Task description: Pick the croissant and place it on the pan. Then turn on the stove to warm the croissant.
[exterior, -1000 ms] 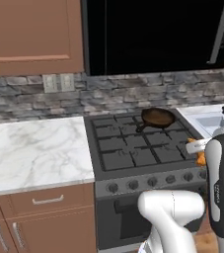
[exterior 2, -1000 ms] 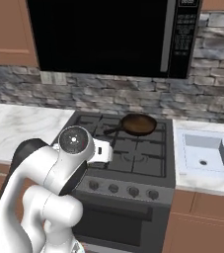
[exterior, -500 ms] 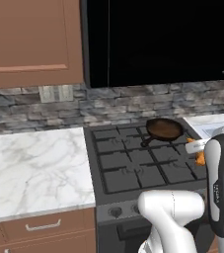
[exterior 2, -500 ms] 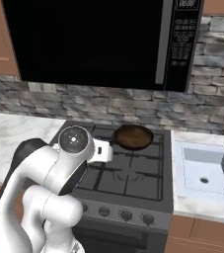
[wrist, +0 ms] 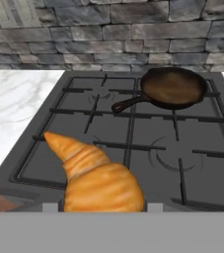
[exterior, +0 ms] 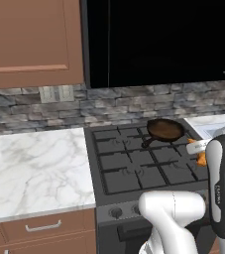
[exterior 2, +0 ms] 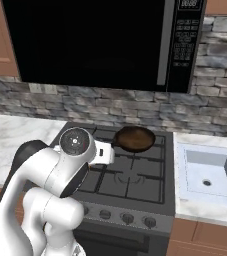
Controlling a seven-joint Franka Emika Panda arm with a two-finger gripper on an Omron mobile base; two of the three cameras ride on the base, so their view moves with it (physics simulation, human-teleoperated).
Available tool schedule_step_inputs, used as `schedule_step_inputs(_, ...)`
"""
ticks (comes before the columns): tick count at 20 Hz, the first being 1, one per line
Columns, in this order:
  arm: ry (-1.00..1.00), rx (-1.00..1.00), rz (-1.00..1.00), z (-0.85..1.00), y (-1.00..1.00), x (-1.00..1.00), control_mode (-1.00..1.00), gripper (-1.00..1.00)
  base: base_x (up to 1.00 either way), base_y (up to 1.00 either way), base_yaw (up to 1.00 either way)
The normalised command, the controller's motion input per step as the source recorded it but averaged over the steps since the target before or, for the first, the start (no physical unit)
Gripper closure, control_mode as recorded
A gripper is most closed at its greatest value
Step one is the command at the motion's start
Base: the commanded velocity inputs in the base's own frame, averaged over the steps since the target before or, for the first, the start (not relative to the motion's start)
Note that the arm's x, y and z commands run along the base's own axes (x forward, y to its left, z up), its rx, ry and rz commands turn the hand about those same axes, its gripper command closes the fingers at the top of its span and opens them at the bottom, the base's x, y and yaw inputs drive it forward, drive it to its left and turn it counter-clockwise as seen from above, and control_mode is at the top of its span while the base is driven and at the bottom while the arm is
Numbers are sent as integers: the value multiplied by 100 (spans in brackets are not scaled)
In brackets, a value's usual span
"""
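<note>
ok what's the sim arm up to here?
The gripper is shut on the croissant and carries it above the front of the stove. The pan sits empty on a rear burner, handle pointing toward the front left. The croissant is not in it yet.

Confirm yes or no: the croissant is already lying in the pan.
No. In the hand view the croissant sits close before the camera in the gripper's hold, while the pan stands empty on the stove's far burner.
</note>
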Motion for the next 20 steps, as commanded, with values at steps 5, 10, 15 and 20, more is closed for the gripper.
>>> schedule_step_inputs(5, 0, 0, 0, 0, 0, 0, 100, 100, 29, -18, 1)
schedule_step_inputs(10, 0, 0, 0, 0, 0, 0, 100, 100, 19, 0, 0)
schedule_step_inputs(15, 0, 0, 0, 0, 0, 0, 100, 100, 7, 0, 0)
schedule_step_inputs(20, 0, 0, 0, 0, 0, 0, -100, 100, 0, 0, 0)
